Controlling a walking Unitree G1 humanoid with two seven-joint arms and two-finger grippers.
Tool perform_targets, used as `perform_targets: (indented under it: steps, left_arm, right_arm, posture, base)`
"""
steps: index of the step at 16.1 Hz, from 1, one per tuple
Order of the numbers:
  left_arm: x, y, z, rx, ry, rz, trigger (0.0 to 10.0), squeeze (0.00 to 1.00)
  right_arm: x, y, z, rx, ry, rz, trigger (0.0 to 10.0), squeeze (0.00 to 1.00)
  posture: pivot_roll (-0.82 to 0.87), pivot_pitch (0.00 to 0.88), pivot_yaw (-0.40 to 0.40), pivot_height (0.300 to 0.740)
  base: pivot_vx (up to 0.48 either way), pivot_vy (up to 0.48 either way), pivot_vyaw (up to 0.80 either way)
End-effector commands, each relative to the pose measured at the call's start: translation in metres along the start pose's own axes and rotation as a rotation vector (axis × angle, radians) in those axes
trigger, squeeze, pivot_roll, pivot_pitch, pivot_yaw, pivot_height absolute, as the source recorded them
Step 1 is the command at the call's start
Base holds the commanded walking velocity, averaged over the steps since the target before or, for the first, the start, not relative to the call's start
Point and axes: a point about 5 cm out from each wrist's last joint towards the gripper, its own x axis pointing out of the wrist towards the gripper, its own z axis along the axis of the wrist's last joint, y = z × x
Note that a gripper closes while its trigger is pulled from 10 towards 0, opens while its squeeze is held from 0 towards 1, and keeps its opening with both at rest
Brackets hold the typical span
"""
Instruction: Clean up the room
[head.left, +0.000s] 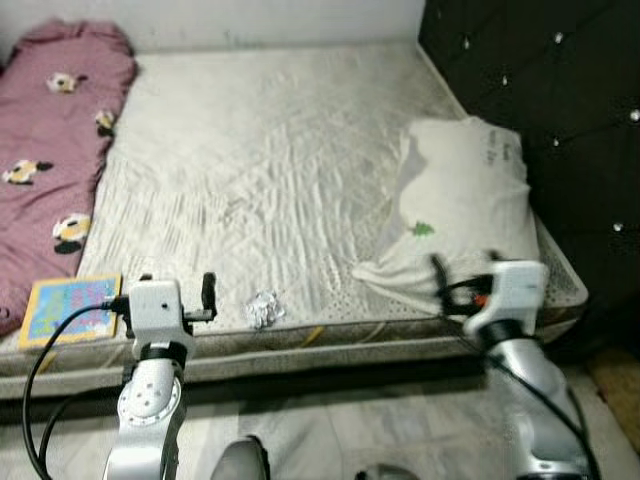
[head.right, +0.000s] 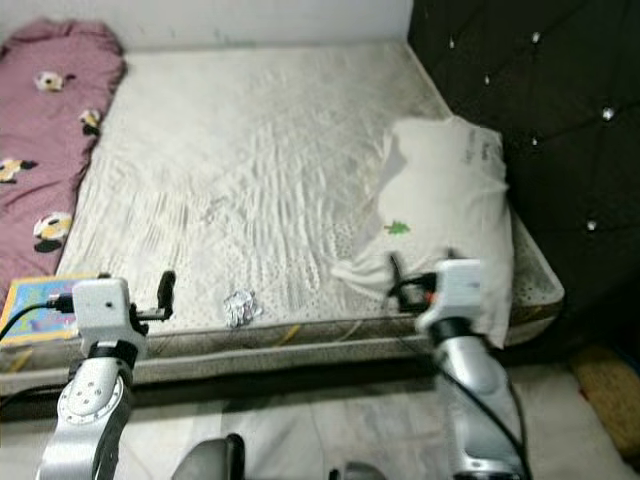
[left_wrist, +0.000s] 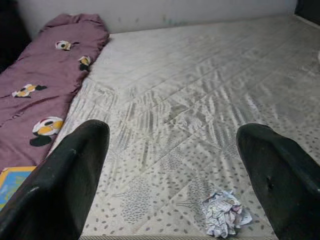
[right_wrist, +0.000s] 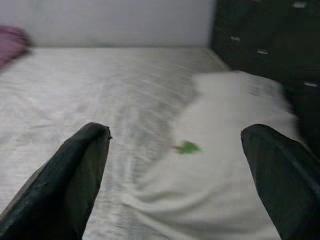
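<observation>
Left gripper (left_wrist: 172, 165) spread wide over mattress (head.left: 270, 150) edge; crumpled paper (head.left: 264, 309) just ahead. Right gripper (right_wrist: 175, 170) spread toward pillow (head.left: 465, 200). Centre fingers round paper before closing.

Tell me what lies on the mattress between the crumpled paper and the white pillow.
Nothing: between the crumpled paper and the white pillow the mattress is bare quilted fabric, as both eye views show.
</observation>
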Motion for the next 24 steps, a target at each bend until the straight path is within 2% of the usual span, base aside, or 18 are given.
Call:
perform_targets:
  steps: [1, 3, 4, 5, 6, 9, 13, 24]
  left_arm:
    - [0.001, 0.004, -0.001, 0.023, -0.001, 0.015, 10.0, 0.00]
    - [0.002, 0.006, -0.005, 0.011, 0.011, 0.022, 10.0, 0.00]
    - [0.004, 0.007, -0.008, 0.007, 0.019, 0.017, 10.0, 0.00]
    - [0.004, 0.007, -0.004, 0.004, -0.002, 0.008, 10.0, 0.00]
    - [0.004, 0.007, -0.002, 0.004, -0.009, 0.005, 10.0, 0.00]
    - [0.006, 0.006, 0.000, -0.023, -0.005, -0.024, 10.0, 0.00]
    - [0.005, 0.000, -0.002, -0.060, -0.003, -0.045, 10.0, 0.00]
    - [0.007, -0.004, -0.002, -0.070, 0.005, -0.050, 10.0, 0.00]
  right_arm:
    - [0.001, 0.000, -0.006, -0.006, 0.028, -0.036, 10.0, 0.00]
    - [0.001, -0.002, -0.003, 0.072, -0.003, -0.071, 10.0, 0.00]
    - [0.003, -0.005, 0.002, -0.015, -0.050, -0.110, 10.0, 0.00]
    - [0.003, -0.005, 0.005, 0.009, -0.048, -0.074, 10.0, 0.00]
    - [0.002, -0.006, 0.006, -0.011, -0.046, -0.085, 10.0, 0.00]
    - [-0.001, -0.005, -0.001, 0.025, -0.010, -0.082, 10.0, 0.00]
    - [0.000, 0.006, -0.005, 0.024, 0.008, -0.028, 10.0, 0.00]
    - [0.002, -0.001, -0.008, -0.014, 0.024, -0.033, 10.0, 0.00]
  posture:
    - [0.01, 0.099, -0.038, 0.740]
    - [0.01, 0.098, -0.033, 0.740]
    - [0.01, 0.099, -0.028, 0.740]
    - [0.01, 0.096, -0.028, 0.740]
    - [0.01, 0.096, -0.028, 0.740]
    - [0.02, 0.095, -0.034, 0.740]
    - [0.03, 0.091, -0.052, 0.740]
    - [0.02, 0.100, -0.060, 0.740]
  base:
    - [0.000, 0.000, 0.00]
    - [0.000, 0.000, 0.00]
    - [0.000, 0.000, 0.00]
    - [0.000, 0.000, 0.00]
    - [0.000, 0.000, 0.00]
    - [0.000, 0.000, 0.00]
    - [0.000, 0.000, 0.00]
    - [0.000, 0.459, 0.00]
